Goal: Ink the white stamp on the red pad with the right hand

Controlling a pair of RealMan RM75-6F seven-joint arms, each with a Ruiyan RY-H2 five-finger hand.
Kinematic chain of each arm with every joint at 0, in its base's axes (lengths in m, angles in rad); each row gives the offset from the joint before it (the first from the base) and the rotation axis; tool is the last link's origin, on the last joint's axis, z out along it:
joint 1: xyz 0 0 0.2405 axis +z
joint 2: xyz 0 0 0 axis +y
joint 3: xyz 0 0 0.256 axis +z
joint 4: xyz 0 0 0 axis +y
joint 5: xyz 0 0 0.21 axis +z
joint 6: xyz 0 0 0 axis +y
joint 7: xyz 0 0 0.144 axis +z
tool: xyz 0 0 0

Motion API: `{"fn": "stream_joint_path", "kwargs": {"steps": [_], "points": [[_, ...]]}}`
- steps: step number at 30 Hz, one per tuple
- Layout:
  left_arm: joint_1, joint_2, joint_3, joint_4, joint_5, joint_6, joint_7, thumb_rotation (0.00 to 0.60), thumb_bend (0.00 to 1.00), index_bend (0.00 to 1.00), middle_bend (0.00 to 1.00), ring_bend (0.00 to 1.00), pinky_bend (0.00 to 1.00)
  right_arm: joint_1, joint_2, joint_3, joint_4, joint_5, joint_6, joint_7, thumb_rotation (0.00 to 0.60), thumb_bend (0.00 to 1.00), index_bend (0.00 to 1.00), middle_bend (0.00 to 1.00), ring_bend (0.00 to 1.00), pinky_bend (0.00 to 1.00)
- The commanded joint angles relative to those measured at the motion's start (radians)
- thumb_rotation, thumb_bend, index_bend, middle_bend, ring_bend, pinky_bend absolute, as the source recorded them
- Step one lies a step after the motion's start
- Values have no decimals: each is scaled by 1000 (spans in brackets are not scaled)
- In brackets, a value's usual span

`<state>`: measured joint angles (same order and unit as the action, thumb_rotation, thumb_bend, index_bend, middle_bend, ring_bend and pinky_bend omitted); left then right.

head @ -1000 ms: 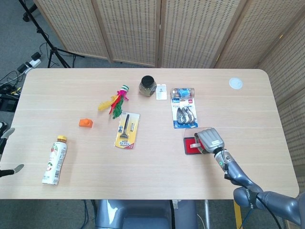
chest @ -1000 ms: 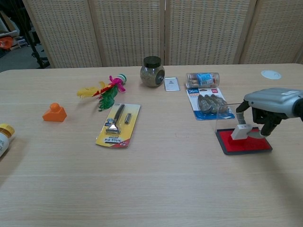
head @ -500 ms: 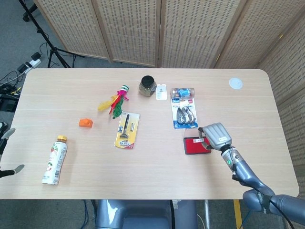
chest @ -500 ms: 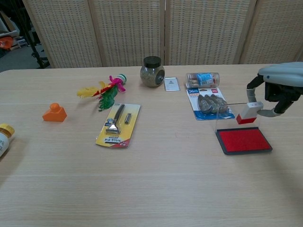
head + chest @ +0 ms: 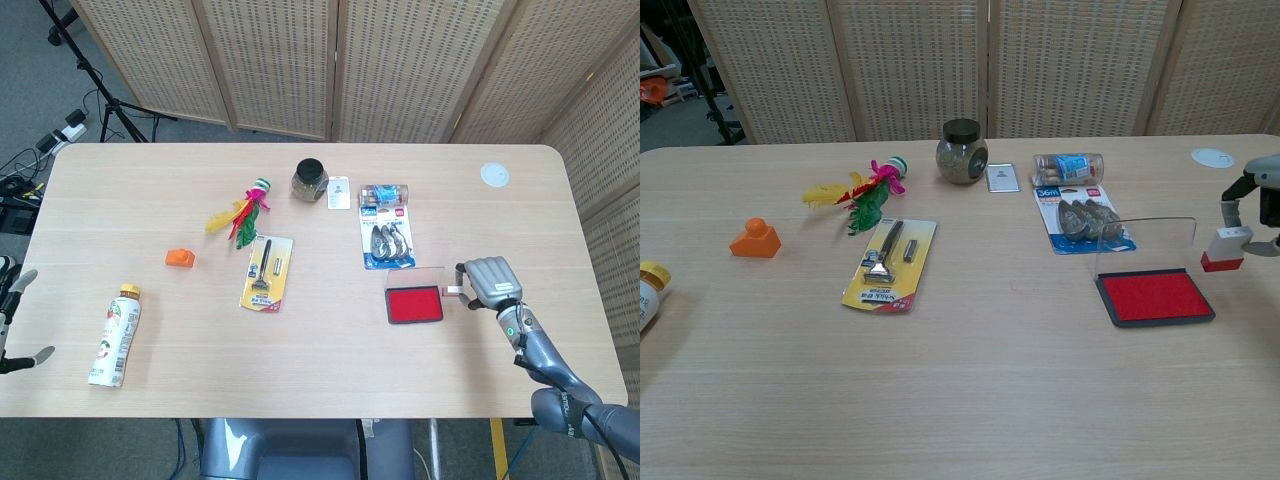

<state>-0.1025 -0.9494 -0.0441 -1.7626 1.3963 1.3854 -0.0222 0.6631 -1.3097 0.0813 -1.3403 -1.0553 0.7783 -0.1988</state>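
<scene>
Lifted off the red pad (image 5: 1156, 297), held right of it: white stamp (image 5: 1224, 248), red-faced, gripped by right hand (image 5: 490, 281).

Stamp (image 5: 1223, 248) right of pad (image 5: 1155, 298)

A light wood-grain table (image 5: 300, 340) with rounded corners fills most of the head view. Folding screens (image 5: 270, 60) of perforated woven panels in pale wood frames stand behind it from 10 to 2 o'clock and continue down the 3 o'clock side. The floor (image 5: 40, 90) at 10 o'clock is grey. A black tripod stand (image 5: 100, 90) and a white power strip (image 5: 62, 133) with cables occupy that corner. Lighting is even and diffuse.
</scene>
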Motion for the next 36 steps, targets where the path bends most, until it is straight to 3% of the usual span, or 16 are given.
{"fn": "stream_joint_path", "kwargs": {"steps": [1, 36], "points": [[-1, -1, 0, -2, -3, -2, 3, 600, 0, 0, 0, 0, 0, -4, -29, -9, 44, -11, -20, 27, 600, 466, 545, 998, 1000, 1000], [-5, -9, 2, -8, -8, -8, 26, 600, 0, 0, 0, 0, 0, -13, -95, -4, 178, -35, -65, 63, 600, 411, 525, 993, 1000, 1000]]}}
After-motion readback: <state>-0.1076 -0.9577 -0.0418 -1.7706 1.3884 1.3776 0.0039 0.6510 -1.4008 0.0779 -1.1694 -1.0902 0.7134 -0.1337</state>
